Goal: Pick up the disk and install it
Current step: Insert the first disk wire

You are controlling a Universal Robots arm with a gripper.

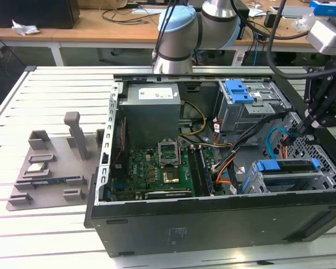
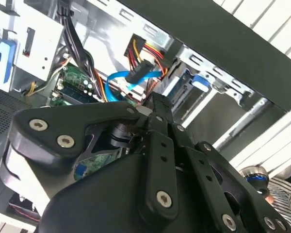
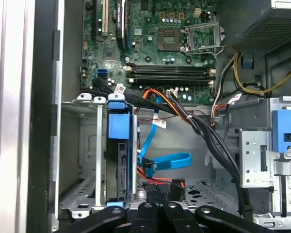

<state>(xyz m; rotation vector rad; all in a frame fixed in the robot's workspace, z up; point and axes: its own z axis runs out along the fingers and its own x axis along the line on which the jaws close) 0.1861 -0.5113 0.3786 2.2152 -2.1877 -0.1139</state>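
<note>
Exterior view: a slatted white table (image 1: 50, 84) carries an open computer case (image 1: 213, 224), lying on its side, with my arm (image 1: 179, 33) reaching over it from the far edge. Inside lie the motherboard (image 1: 157, 168) and, at the exterior view's right, a metal drive cage (image 1: 280, 182). The disk (image 1: 291, 166) already sits in that cage, standing on edge in its blue carrier. My gripper (image 1: 302, 128) hangs just beyond the cage, at the case's end wall, apart from the disk. In the first wrist view my gripper (image 3: 157, 206) appears with its fingers pressed together and nothing between them, looking down the length of the disk (image 3: 119, 155). The disk's long axis runs from the end wall toward the motherboard, and the carrier's blue tab end faces the board. The broad faces are vertical, parallel to the cage walls. I judge the picking up finished and the installing at or near its end, since the carrier looks fully pushed into its slot, though whether it has latched cannot be seen. Any further move calls for a path clear of the loose blue cable (image 3: 167, 160) and the orange wires beside the cage. It also calls for care not to press sideways on the thin carrier.
</note>
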